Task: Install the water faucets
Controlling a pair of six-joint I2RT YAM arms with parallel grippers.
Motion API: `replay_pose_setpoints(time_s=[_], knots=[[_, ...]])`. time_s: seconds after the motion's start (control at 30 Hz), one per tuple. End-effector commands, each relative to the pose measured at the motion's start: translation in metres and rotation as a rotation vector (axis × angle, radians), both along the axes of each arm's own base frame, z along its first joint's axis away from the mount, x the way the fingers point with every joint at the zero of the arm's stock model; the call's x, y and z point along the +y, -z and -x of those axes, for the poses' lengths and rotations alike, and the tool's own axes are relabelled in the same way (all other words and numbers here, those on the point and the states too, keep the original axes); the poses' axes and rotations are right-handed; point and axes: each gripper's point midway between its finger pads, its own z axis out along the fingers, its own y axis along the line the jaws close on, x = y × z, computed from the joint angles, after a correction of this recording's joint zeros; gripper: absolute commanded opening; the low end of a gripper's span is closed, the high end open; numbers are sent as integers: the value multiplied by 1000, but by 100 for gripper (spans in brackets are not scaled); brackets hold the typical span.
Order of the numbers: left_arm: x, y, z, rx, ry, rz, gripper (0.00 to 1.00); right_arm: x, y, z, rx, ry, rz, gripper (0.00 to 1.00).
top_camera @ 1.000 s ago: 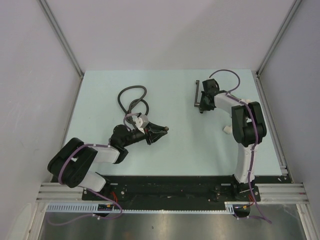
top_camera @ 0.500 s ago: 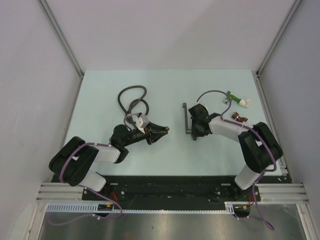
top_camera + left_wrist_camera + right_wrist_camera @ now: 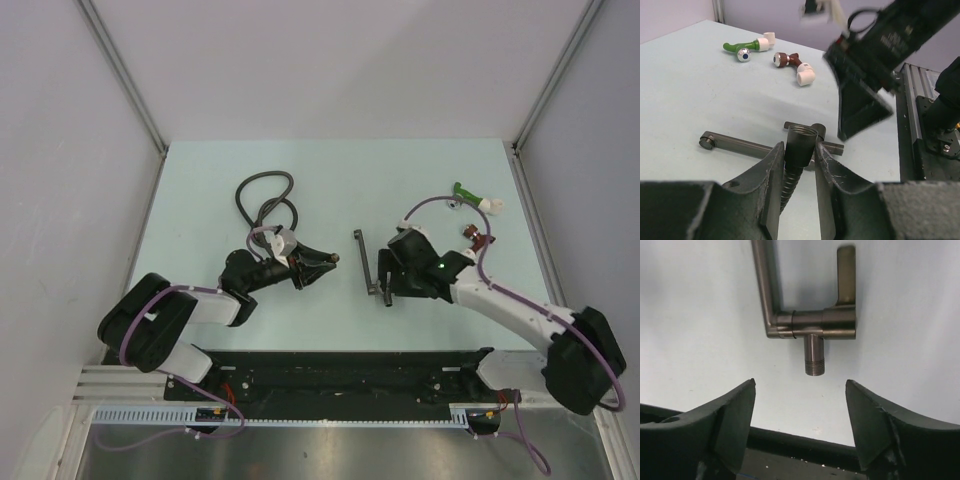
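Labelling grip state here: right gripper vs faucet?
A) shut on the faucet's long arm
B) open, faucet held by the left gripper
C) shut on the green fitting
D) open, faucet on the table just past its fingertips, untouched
D: the right gripper stands open and the faucet lies on the table beyond its fingertips, touching neither.

The left arm lay folded low near the table's near left corner, wrist pointing right toward the middle. The left gripper had its jaws pinched on a hose end. The right arm reached leftward from the near right corner, low over the table. The right gripper stood with its jaws spread wide, gripping nothing.
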Motion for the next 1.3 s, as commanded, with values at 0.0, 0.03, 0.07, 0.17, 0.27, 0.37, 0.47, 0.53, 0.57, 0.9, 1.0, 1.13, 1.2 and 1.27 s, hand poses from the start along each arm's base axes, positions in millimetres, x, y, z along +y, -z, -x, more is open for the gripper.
replay_pose_setpoints(time_s=[0.0,0.03,0.07,0.17,0.27,0.37,0.47,0.53,0.57,0.9,1.0,1.13,1.2,1.27], knots=[[2,-24,4,-78,13,52,35,-3,-53,-18,-148,5,-126,82],[2,-25,4,-80,13,53,35,-5,-59,-23,-172,-11,-128,84],[3,-25,4,-81,13,54,35,-11,-62,-28,-176,6,-139,84],[4,-25,5,-84,10,52,35,-24,-65,-41,-166,20,-128,77],[5,-26,5,-87,8,51,35,-26,-58,-53,-136,8,-104,68],[5,-25,5,-85,9,46,36,-26,-41,-63,-66,0,-83,61],[5,-25,5,-85,8,42,35,-26,-22,-71,-4,-2,-46,60],[5,-25,4,-87,6,38,36,-20,-8,-72,41,-20,-40,59],[5,-25,4,-85,4,36,36,-17,-6,-73,44,-26,-40,59],[3,-19,0,-74,5,15,36,16,-5,-77,26,-179,2,57],[3,-19,0,-75,7,14,36,28,-3,-78,33,-206,-15,57],[4,-19,1,-75,3,12,36,43,3,-81,55,-236,-23,56],[4,-19,1,-77,2,12,36,46,12,-81,81,-235,-12,56],[5,-19,1,-78,1,12,36,48,15,-83,89,-233,-7,55]])
